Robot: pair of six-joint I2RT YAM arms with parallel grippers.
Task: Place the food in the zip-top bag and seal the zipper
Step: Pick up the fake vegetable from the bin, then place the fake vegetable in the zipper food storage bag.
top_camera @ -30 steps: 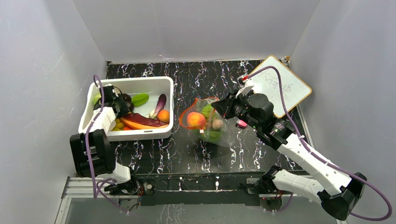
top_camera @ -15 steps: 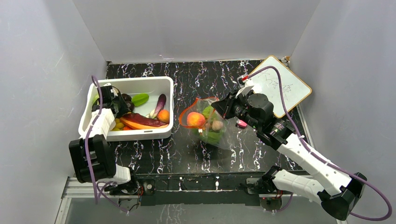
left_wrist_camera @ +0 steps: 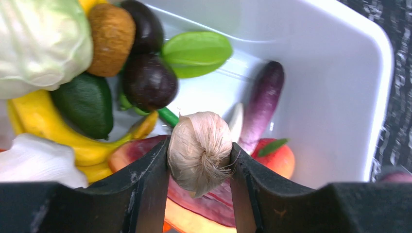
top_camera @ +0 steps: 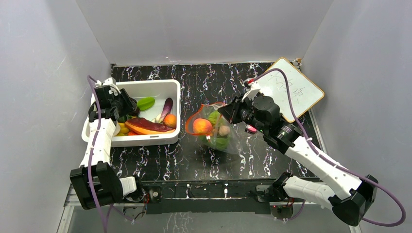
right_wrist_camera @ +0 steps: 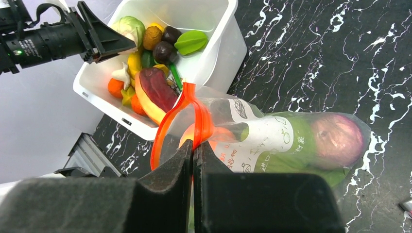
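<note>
My left gripper (left_wrist_camera: 200, 156) clamps the garlic (left_wrist_camera: 199, 138), likely light and hard, over the left-edge bin (left_wrist_camera: 340, 58), while my right gripper (right_wrist_camera: 193, 148) pinches the limp, slippery zip-top bag (right_wrist_camera: 272, 141) by its stiffer zipper (right_wrist_camera: 200, 121).

top: overhead, wide | left wrist: inside bin (left_wrist_camera: 340, 73) | right wrist: bag (right_wrist_camera: 272, 141), bin beyond

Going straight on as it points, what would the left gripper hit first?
Probably the red-fleshed slice or purple eggplant in the white bin, met by the garlic bulb the left gripper holds; depth is unclear.
</note>
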